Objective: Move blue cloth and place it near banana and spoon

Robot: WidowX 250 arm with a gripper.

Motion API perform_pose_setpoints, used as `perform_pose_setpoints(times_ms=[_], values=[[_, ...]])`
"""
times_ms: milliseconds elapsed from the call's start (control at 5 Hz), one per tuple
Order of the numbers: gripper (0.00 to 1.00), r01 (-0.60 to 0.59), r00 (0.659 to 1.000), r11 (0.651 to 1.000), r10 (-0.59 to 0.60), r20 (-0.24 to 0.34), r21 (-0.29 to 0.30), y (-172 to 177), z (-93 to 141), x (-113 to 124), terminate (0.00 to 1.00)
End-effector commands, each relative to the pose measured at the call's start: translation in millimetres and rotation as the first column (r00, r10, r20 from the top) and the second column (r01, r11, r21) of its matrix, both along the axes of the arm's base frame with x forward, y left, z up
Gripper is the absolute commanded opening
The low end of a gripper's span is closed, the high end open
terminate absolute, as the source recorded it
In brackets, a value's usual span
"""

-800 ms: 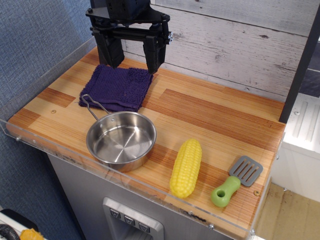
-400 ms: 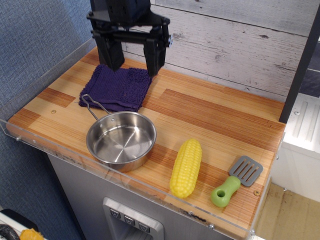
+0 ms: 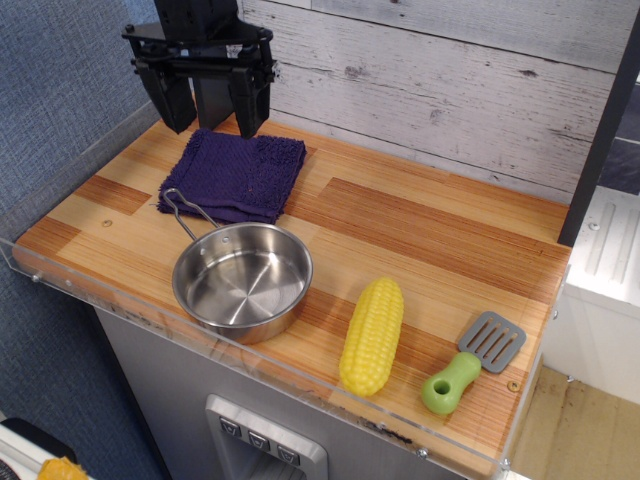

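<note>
The blue cloth [image 3: 236,175], a folded dark purple-blue terry towel, lies flat at the back left of the wooden counter. My black gripper [image 3: 213,122] hangs open above the cloth's far left edge, its two fingers pointing down and holding nothing. The banana [image 3: 372,335], really a yellow toy corn cob, lies near the front edge at centre right. The spoon [image 3: 470,364], really a small spatula with a lime-green handle and grey slotted blade, lies just right of the corn.
A steel pan [image 3: 242,279] with a wire handle sits in front of the cloth, its handle over the cloth's front edge. A clear acrylic rim [image 3: 90,290] runs along the counter's front and left. A white plank wall [image 3: 450,90] stands behind.
My gripper has moved left, from over the cloth's far right part to over its far left edge. It stays open. The cloth, pan, corn and spatula have not moved.
</note>
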State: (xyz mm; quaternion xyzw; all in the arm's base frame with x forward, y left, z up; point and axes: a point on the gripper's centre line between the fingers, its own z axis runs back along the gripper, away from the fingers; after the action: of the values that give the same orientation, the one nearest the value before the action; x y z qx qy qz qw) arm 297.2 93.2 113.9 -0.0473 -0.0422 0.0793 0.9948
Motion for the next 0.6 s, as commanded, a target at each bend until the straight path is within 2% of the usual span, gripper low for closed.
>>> perform_pose_setpoints(times_ms=[0, 400], values=[[1.00, -0.109, 0.994, 0.989, 0.108, 0.024, 0.096, 50.0, -13.0, 9.7, 0.00], [1.00, -0.167, 0.984, 0.971, 0.155, 0.082, 0.168, 50.5, -32.3, 31.2, 0.00]])
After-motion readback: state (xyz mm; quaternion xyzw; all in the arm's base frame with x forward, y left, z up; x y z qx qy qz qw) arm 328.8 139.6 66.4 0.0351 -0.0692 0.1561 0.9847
